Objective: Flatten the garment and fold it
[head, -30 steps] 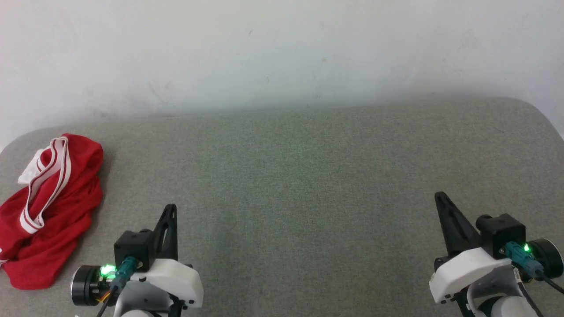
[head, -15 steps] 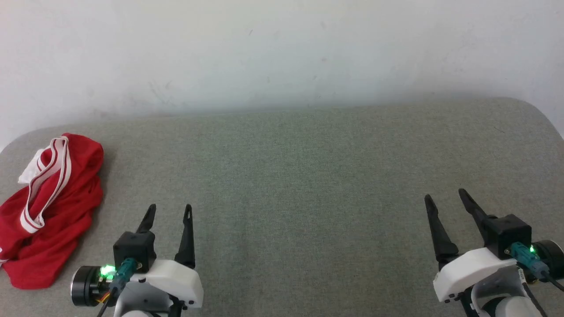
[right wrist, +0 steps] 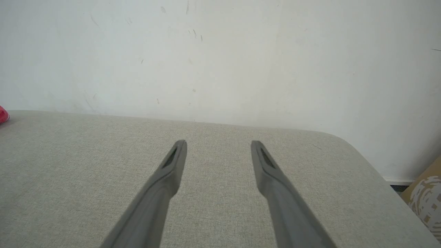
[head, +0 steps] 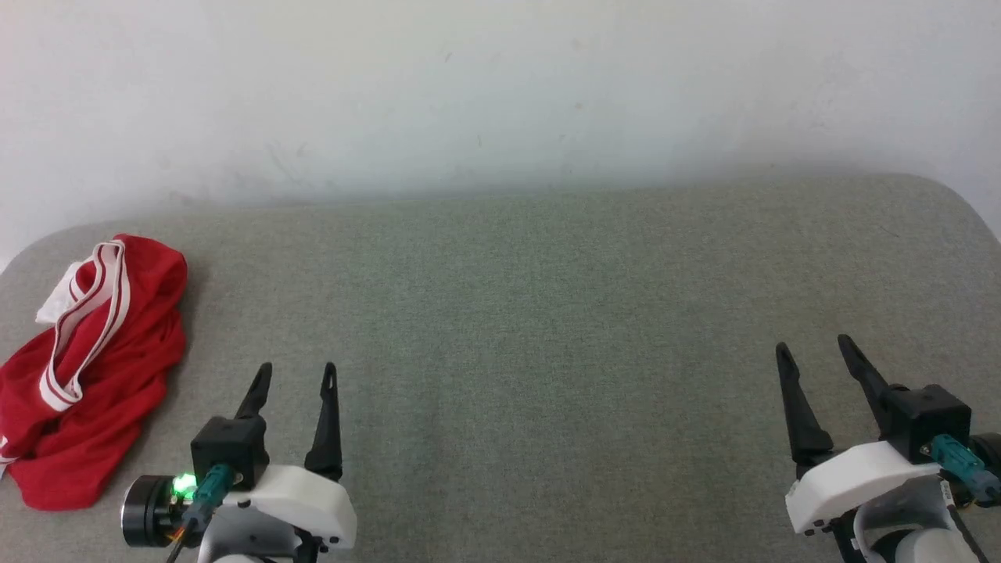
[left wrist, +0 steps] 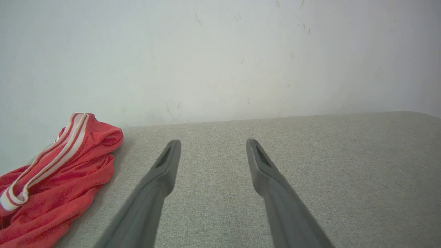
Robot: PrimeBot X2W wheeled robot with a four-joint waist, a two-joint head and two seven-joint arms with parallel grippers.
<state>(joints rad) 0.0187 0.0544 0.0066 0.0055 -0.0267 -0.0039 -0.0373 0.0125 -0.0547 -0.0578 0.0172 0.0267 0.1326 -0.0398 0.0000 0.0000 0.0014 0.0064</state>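
The garment (head: 94,367) lies crumpled in a heap at the far left of the grey-green padded table (head: 547,313), red with a red-and-white striped band across its top. The left wrist view has the garment (left wrist: 58,186) at its left edge. My left gripper (head: 297,367) hovers over the table just right of the heap, open and empty, apart from the cloth. Far to the right, near the front edge, my right gripper (head: 813,346) is open and empty too. A sliver of the red garment (right wrist: 2,114) shows at the left edge of the right wrist view.
A white scuffed wall (head: 500,94) rises directly behind the table. The table's rounded right corner (right wrist: 348,144) drops off toward the floor, where a brown patterned box (right wrist: 425,196) stands. Bare tabletop stretches between the two grippers.
Both grippers went from shut to open. The right gripper has shifted slightly to the right. The garment has not moved.
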